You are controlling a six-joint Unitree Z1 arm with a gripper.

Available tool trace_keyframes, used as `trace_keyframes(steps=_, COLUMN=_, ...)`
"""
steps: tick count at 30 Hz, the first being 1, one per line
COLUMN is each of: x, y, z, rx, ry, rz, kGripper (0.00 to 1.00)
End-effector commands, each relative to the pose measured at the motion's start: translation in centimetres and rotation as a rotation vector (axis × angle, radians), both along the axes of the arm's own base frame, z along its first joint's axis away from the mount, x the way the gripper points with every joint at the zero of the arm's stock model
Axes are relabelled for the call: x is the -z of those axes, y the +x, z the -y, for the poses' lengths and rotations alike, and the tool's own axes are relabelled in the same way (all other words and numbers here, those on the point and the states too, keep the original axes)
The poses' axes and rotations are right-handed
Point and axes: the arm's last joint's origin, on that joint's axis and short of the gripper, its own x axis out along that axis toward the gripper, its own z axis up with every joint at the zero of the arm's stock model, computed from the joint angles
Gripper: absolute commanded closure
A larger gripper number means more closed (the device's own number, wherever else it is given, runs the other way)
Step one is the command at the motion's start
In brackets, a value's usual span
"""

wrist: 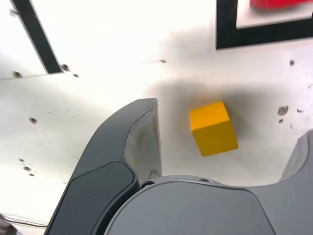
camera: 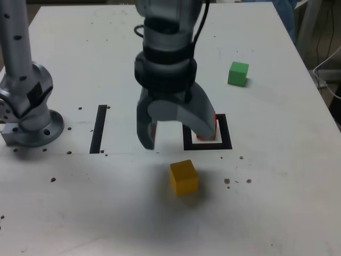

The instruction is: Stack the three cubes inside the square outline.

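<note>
The grey two-fingered gripper (camera: 173, 136), jaws spread and empty, hangs above the white table (camera: 277, 213). The small yellow cube (camera: 184, 176) sits just toward the table's near edge from it, beside the black square outline (camera: 226, 144) holding the red cube (wrist: 281, 4).

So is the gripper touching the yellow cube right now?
Apart. The wrist view shows the yellow cube on the table between the open gripper fingers, with bare white surface separating it from each.
</note>
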Motion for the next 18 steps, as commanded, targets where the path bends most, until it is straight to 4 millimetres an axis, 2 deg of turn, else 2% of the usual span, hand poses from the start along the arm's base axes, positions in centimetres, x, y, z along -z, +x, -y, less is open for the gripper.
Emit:
trace_keyframes(steps=1, x=0.8, y=0.1, z=0.6, rx=-0.001, ry=-0.008, rz=-0.002, kGripper=0.06)
trace_keyframes(steps=10, x=4.3, y=0.1, z=2.3, rx=-0.036, ry=-0.071, rz=-0.015, kGripper=0.06)
trace_keyframes(steps=18, x=5.5, y=1.1, z=2.8, rx=-0.048, ry=-0.083, rz=-0.003, kGripper=0.09)
